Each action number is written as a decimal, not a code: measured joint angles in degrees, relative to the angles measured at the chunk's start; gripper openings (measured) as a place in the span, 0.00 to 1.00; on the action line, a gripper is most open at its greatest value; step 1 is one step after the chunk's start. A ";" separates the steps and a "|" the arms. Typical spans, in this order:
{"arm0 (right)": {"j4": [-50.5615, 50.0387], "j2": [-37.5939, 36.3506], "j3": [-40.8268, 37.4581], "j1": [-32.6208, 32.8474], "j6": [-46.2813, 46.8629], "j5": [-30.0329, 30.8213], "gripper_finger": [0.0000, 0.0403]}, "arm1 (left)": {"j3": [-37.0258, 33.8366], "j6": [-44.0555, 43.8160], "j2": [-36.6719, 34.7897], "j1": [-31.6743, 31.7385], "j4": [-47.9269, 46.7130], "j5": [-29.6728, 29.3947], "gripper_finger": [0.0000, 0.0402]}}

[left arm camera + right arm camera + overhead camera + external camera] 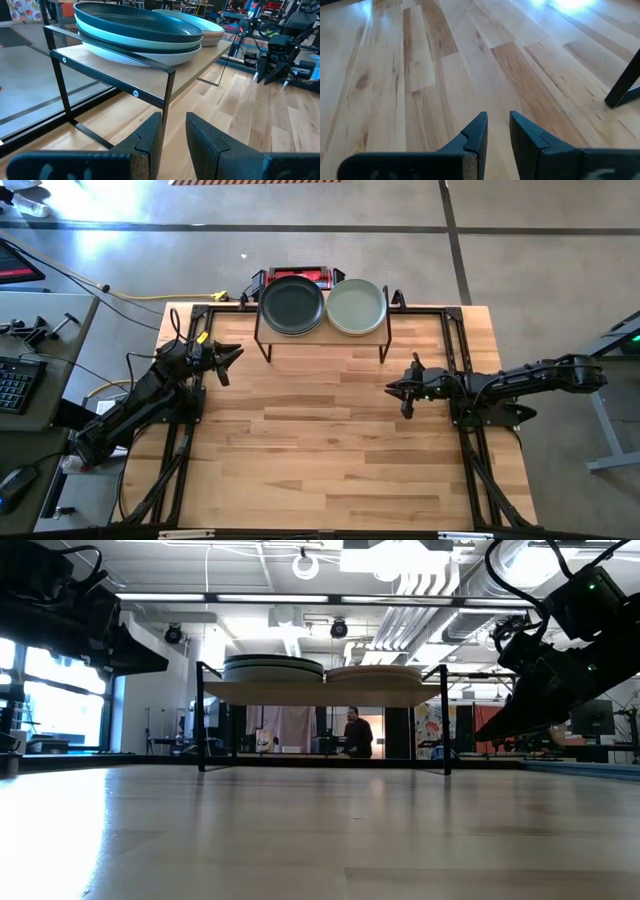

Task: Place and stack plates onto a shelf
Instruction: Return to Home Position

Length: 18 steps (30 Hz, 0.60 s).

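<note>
Plates (292, 304) on the shelf (322, 338), upper centre; left end effector (228, 360) nearer than right end effector (402, 392); both narrowly parted, empty.

Big tabletop (330, 440): pale butcher-block wood planks, smooth, satin sheen, grain visible. Small shelf (200, 67): light matt wood board on thin black metal frame w/ semi-gloss paint, shiny screw heads at the joints. Round dark blue-black plate (135, 22) and round pale sage-green plate (356, 307) both smooth, matt w/ faint sheen; left gripper fingers (150, 140) dark matt plastic, dark pad faces.
</note>
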 joint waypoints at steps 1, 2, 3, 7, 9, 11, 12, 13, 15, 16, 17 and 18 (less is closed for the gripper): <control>-0.02 0.00 0.00 0.00 0.05 0.00 0.16 | 0.00 0.00 -0.02 0.00 -0.02 -0.02 0.20; -0.01 0.00 0.00 0.00 0.00 0.00 0.16 | 0.00 0.01 -0.02 -0.06 0.00 -0.02 0.20; -0.02 0.00 0.00 0.00 -0.05 0.00 0.16 | 0.00 0.00 -0.02 -0.16 -0.02 -0.02 0.20; -0.02 0.00 0.00 0.00 0.26 0.00 0.16 | 0.00 0.00 -0.04 -1.86 0.00 -0.22 0.20; -0.07 -0.01 0.00 0.00 0.41 0.00 0.16 | 0.00 0.00 -0.04 -3.43 0.00 -0.22 0.20; -0.90 -0.96 0.00 0.00 0.41 0.00 0.16 | 0.00 0.00 -0.04 -5.17 0.00 -0.19 0.20; -1.12 -1.85 0.00 0.00 0.41 -0.01 0.16 | 0.00 0.00 -0.04 -5.97 0.00 -0.19 0.20; -1.65 -3.12 0.02 0.00 0.41 0.00 0.16 | 0.00 0.01 -0.04 -6.81 0.00 -0.18 0.20; -3.37 -6.22 0.02 0.00 0.41 0.00 0.16 | 0.00 0.00 -0.04 -8.31 0.00 -0.17 0.20; -4.38 -8.09 0.02 0.00 0.41 0.00 0.16 | 0.00 0.00 -0.06 -8.99 0.00 -0.17 0.20; -5.14 -10.20 0.02 0.00 0.41 0.00 0.16 | 0.00 0.00 -0.06 -9.61 0.00 -0.17 0.20; -6.10 -12.43 0.02 0.00 0.41 0.00 0.16 | 0.00 0.00 -0.06 -10.20 0.00 -0.17 0.20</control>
